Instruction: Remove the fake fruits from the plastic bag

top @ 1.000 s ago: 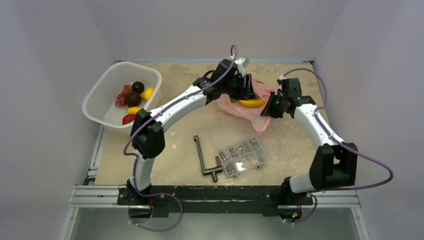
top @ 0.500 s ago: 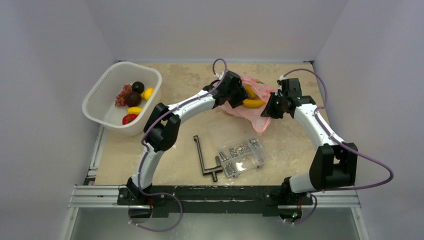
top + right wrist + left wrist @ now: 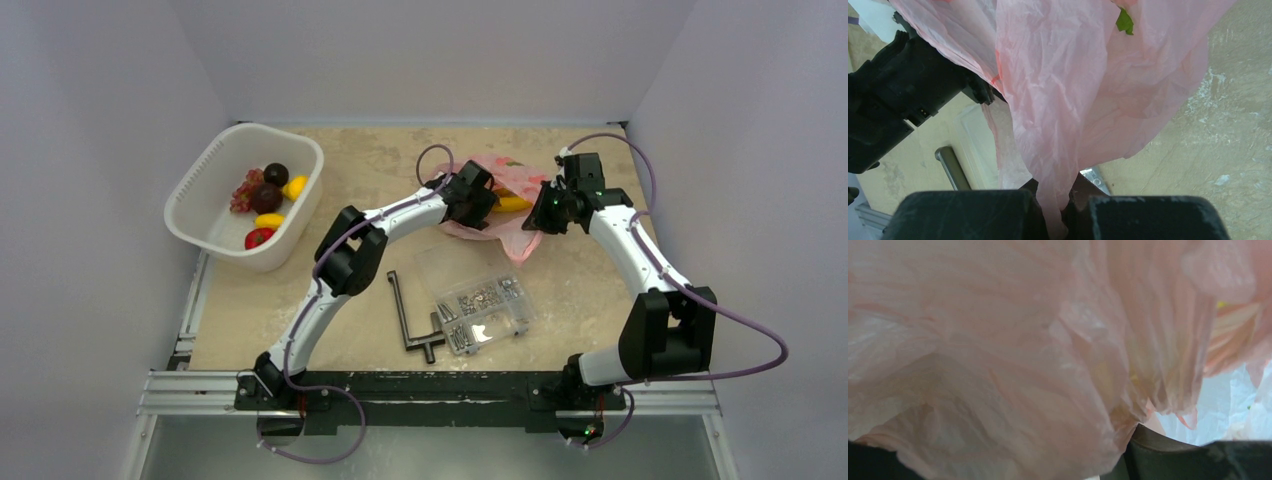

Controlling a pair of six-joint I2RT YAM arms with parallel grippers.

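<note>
The pink plastic bag (image 3: 512,238) lies at the back right of the table. A yellow banana (image 3: 513,204) shows at its opening. My left gripper (image 3: 488,200) is pushed into the bag. In the left wrist view the crinkled bag (image 3: 1023,340) fills the frame, and the two dark fingers stand far apart at the bottom corners. My right gripper (image 3: 548,216) is shut on a bunched fold of the bag (image 3: 1073,75) and holds it up. A small green piece (image 3: 1124,22) shows at the bag's top edge. Other fruits inside are hidden.
A white basket (image 3: 200,178) at the back left holds several fake fruits (image 3: 268,195). A clear compartment box (image 3: 485,305) of screws and a black crank tool (image 3: 410,320) lie in front of the bag. Walls close in on both sides.
My left gripper has come down from above the banana and pushed forward into the bag. The left arm has stretched out lower. The right gripper has kept its hold on the bag.
</note>
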